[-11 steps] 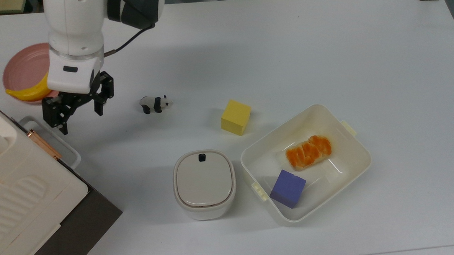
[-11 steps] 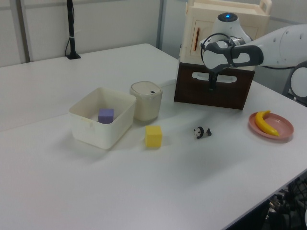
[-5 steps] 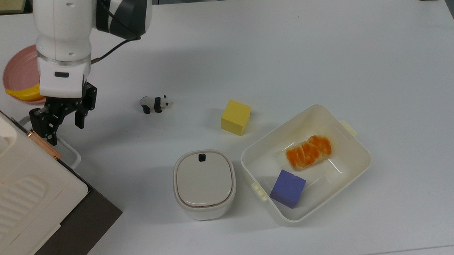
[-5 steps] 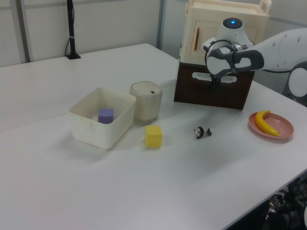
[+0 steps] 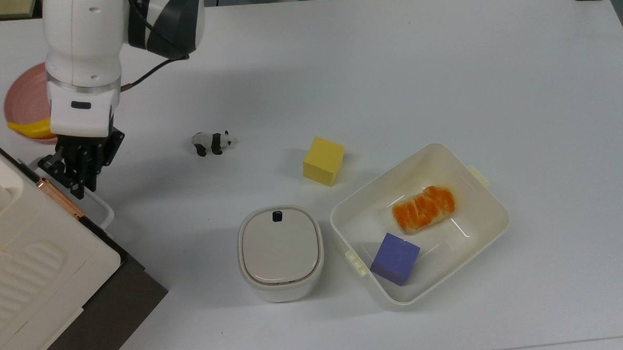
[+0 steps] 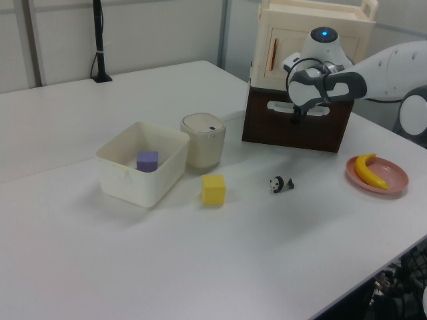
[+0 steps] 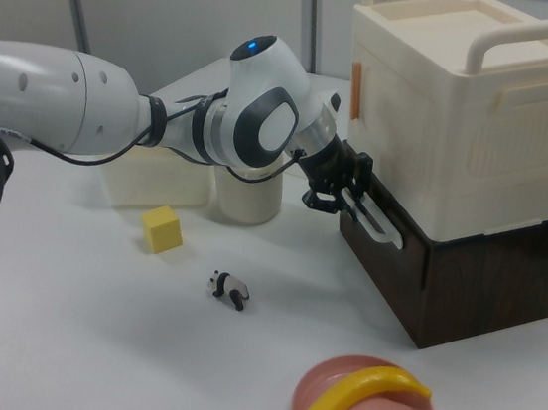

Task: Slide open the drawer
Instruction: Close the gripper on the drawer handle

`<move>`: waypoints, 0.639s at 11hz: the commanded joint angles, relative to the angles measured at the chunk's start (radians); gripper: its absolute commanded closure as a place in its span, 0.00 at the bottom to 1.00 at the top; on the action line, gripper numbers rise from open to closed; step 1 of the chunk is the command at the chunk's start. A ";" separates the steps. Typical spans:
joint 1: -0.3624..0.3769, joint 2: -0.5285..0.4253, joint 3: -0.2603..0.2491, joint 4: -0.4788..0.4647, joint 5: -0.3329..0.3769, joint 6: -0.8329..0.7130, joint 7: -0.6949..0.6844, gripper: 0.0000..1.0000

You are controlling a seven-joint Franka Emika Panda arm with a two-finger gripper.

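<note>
White table: gripper pinching drawer handle; best pulled straight outward, grip kept firm.

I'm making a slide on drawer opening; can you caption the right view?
Panda gripper at the white loop handle of the dark-fronted drawer, beneath a cream appliance.

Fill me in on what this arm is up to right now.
The gripper is at the white loop handle of the drawer, whose dark front looks flush with the box, not yet pulled out. The cream appliance sits on top. The panda figure, yellow cube and banana lie untouched.
</note>
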 commanded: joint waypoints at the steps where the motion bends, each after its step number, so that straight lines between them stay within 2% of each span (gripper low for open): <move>1: 0.006 -0.004 -0.001 -0.014 -0.036 0.017 -0.010 0.96; 3: 0.010 -0.026 -0.001 -0.055 -0.036 0.023 -0.004 0.97; 5: 0.015 -0.103 -0.001 -0.176 -0.036 0.075 -0.004 0.97; 7: 0.050 -0.190 -0.003 -0.294 -0.036 0.087 0.031 0.97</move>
